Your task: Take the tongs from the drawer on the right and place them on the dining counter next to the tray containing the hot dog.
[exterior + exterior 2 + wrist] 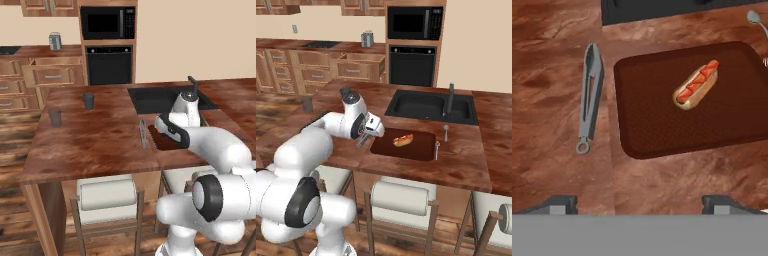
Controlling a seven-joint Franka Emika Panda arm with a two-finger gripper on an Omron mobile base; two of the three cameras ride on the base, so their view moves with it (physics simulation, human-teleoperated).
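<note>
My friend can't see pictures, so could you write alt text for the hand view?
Slim grey tongs lie flat on the glossy dining counter, just beside a dark tray holding a hot dog. The gripper hovers above, open and empty.

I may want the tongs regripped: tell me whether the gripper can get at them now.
Probably yes. The tongs lie flat on the counter beside the tray, uncovered, with the open gripper just above.
</note>
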